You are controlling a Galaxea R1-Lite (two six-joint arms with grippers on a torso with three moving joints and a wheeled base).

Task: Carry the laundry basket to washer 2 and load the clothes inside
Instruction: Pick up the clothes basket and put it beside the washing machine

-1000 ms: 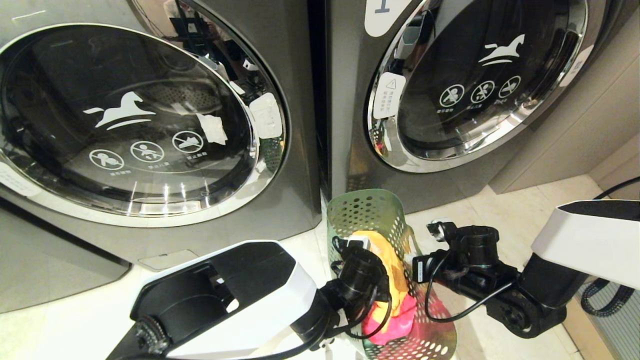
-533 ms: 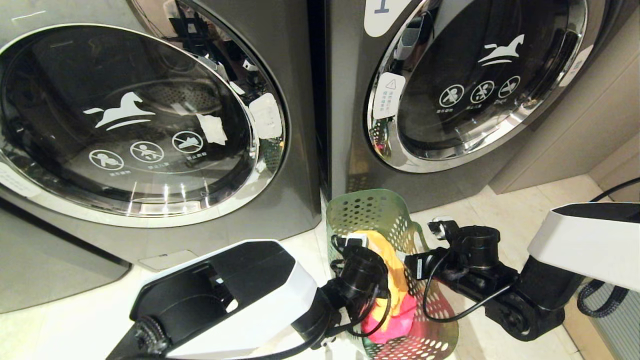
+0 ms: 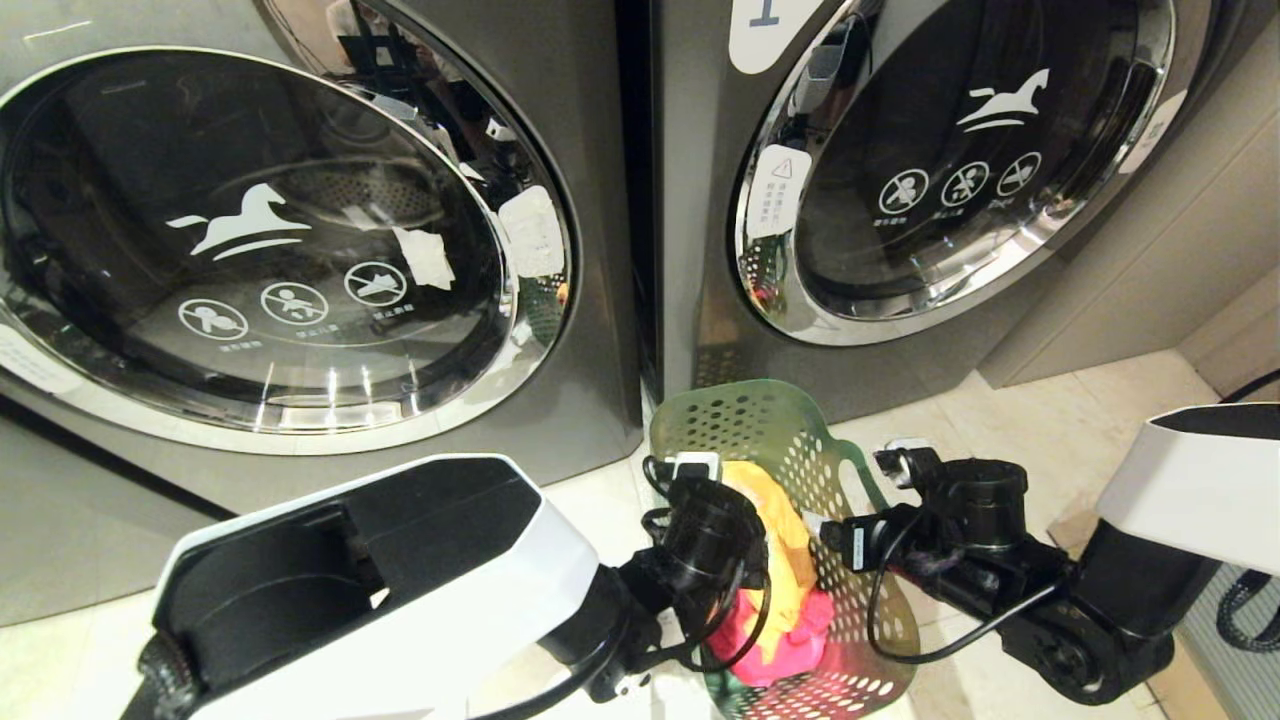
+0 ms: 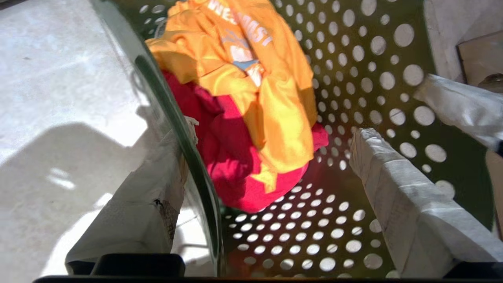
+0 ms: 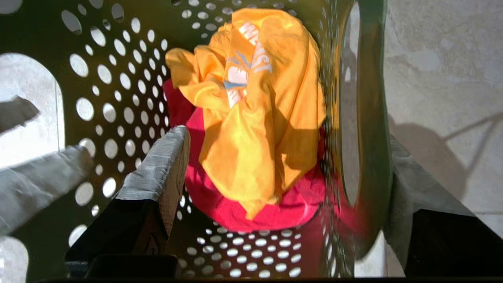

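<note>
Green laundry basket (image 3: 800, 450) on the floor between both washers; yellow and red clothes (image 4: 251, 118) inside; left tool (image 4: 275, 188) and right tool (image 5: 283, 196) spread wide astride opposite walls; risk: snagging a rim on withdrawal, tipping basket

I see a dark grey washer (image 3: 700, 250) standing at the far edge of the floor (image 3: 1050, 420), on the right side. A white label (image 3: 765, 30) at its top shows part of a 1. Its round chrome-rimmed door (image 3: 960, 160) is closed, and the glass carries a white horse and three round prohibition icons. A white warning sticker (image 3: 777, 190) sits on the rim. A beige wall panel (image 3: 1130, 270) meets the pale tiled floor beside it. I can see a ribbed grille (image 3: 1235, 650) at the floor's near right corner.
</note>
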